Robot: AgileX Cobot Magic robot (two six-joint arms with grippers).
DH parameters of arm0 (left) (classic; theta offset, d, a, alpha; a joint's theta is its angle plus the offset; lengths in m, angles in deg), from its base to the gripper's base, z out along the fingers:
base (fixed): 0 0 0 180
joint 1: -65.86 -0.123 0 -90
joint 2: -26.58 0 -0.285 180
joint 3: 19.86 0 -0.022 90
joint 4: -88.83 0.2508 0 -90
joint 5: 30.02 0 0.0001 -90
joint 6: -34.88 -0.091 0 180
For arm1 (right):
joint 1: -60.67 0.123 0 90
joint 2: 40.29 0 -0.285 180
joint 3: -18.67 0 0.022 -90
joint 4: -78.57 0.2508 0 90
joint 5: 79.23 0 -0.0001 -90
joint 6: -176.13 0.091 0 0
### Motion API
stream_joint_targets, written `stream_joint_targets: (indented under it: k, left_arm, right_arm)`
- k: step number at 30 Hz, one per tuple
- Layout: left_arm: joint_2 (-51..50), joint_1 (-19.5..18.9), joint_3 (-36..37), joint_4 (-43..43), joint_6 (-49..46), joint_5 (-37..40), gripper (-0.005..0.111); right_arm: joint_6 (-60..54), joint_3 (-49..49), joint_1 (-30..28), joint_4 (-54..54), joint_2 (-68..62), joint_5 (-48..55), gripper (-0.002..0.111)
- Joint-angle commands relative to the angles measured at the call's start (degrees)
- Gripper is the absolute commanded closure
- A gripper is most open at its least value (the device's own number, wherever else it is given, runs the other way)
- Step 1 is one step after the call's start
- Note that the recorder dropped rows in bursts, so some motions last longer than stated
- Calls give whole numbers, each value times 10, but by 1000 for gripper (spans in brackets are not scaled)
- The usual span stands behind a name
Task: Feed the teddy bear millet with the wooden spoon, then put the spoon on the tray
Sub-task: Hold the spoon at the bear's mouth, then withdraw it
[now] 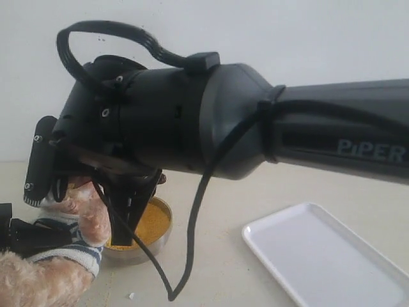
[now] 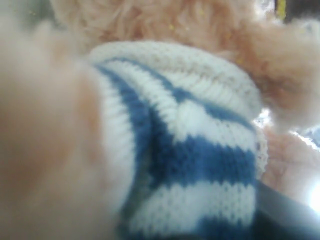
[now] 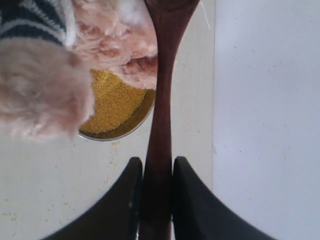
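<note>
Grip status: right gripper (image 3: 157, 162) narrow, pinched on the thin handle of the wooden spoon (image 3: 162, 90), head up by the teddy bear (image 3: 42, 90), shaft passing the rim of the steel bowl (image 3: 135, 122) of millet (image 3: 112, 102). Spoon looks light, stiff and smooth, and could pivot in the pinch, so hold the handle end and keep it level. Beyond that, left gripper (image 1: 29, 235) sits against the bear's striped shirt; clamped or not, can't tell. White tray (image 1: 332, 256) lies on the table (image 1: 255, 192) beside the bowl, not touching it.

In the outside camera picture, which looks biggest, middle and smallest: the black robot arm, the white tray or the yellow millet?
1. robot arm, biggest by far, though it sits nearest the camera, which makes it look bigger.
2. tray, cut off by the picture's edge.
3. millet, smallest, partly hidden by the arm.
</note>
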State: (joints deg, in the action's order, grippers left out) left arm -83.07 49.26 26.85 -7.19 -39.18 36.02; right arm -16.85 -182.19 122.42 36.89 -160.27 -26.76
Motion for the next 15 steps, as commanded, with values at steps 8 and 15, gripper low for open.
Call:
stream_joint_targets:
  k: [8, 15]
  left_arm:
    - [1, -2, 1, -10, -4, 14, 103]
    - [1, -2, 1, -10, -4, 14, 103]
  right_arm:
    - [6, 56, 47, -164, 1, 6, 108]
    - [130, 91, 54, -237, 1, 7, 108]
